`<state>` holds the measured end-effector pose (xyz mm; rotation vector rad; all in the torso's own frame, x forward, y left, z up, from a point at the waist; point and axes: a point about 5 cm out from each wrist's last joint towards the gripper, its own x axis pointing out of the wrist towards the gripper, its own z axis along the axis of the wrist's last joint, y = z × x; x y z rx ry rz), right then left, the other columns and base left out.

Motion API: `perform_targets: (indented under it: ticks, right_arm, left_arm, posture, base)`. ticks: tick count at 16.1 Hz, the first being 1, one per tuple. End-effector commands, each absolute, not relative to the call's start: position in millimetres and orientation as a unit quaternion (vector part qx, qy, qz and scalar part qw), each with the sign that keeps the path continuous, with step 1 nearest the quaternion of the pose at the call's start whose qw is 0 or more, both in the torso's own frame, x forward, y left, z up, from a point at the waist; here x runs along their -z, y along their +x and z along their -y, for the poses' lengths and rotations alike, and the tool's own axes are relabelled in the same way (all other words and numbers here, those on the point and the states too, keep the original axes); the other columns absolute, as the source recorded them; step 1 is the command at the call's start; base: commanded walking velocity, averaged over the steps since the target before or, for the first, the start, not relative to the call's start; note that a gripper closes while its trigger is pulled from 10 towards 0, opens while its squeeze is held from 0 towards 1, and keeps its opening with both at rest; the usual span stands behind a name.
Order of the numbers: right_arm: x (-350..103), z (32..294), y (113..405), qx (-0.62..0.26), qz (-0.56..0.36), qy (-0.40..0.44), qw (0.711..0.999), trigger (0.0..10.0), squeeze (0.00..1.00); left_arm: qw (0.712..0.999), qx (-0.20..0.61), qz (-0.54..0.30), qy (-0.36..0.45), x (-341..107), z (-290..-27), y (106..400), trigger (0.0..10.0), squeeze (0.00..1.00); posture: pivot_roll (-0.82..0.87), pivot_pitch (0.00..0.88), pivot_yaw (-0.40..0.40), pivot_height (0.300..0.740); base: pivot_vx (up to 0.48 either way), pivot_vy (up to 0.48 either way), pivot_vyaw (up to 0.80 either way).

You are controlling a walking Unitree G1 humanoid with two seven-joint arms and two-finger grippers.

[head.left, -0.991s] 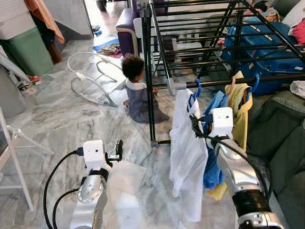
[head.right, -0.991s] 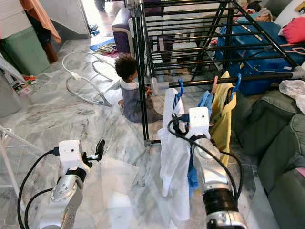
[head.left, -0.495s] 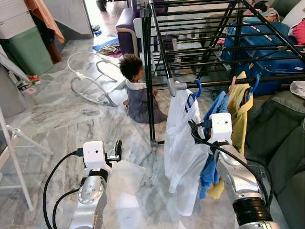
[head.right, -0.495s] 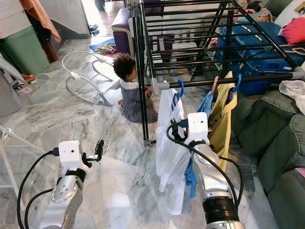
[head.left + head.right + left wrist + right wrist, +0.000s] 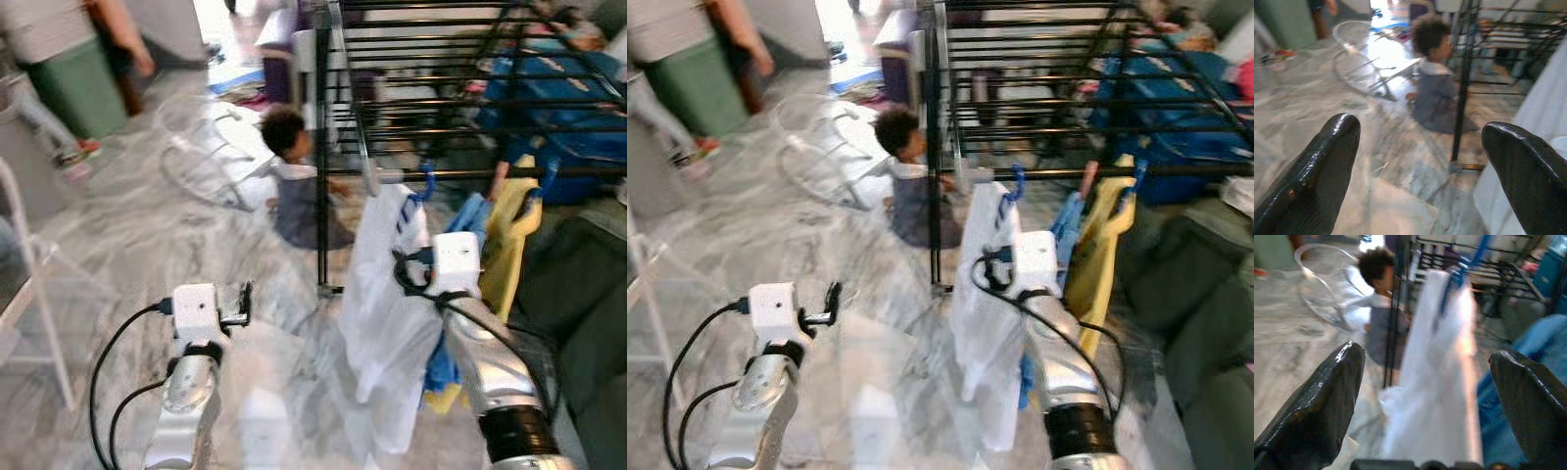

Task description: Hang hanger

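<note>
Head views, blurred: your blue hanger (image 5: 423, 183) hooks the rack (image 5: 470, 172) rail, white shirt (image 5: 384, 313) on it, beside yellow garment (image 5: 509, 235). Child (image 5: 299, 186) sits by the rack. Left wrist: left gripper (image 5: 1420, 171) spread, empty. Right wrist: right gripper (image 5: 1427, 406) spread, shirt just ahead, not pinched

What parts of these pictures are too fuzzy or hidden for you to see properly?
- Blue hanger: in the right wrist view, blur hides whether its hook sits fully on the rack bar.
- Blue garment: in the head views, the right arm and the white garment cover most of it.
- Child: blurred, partly behind the rack leg.
- Orange cloth: cut off by the top edge.
</note>
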<state>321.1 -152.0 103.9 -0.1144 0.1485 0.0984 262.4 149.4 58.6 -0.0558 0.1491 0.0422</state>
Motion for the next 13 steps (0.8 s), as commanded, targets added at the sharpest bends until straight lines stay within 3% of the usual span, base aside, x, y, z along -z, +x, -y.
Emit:
perform_targets:
  ticks: [1,2,13]
  right_arm:
    - [-110.1,155.4,321.2,-0.042,-0.063,-0.06,0.995,10.0,0.25]
    - [-110.2,155.6,321.0,-0.041,-0.063,-0.06,0.995,10.0,0.0]
    - [-111.9,157.7,320.5,-0.031,-0.063,-0.065,0.995,10.0,0.0]
  left_arm:
    - [0.997,-0.022,-0.071,-0.024,-59.3,-148.7,263.2,10.0,0.0]
    - [0.997,-0.022,-0.071,-0.023,-59.2,-148.5,263.3,10.0,0.0]
    - [0.997,-0.02,-0.07,-0.017,-59.2,-144.4,265.5,10.0,0.0]
  posture:
    - [-0.09,0.0,0.031,0.74]
    - [-0.09,0.0,0.031,0.74]
    - [-0.1,0.0,0.035,0.74]
  base:
    - [0.0,0.0,0.0]
    - [0.0,0.0,0.0]
    - [0.0,0.0,0.0]
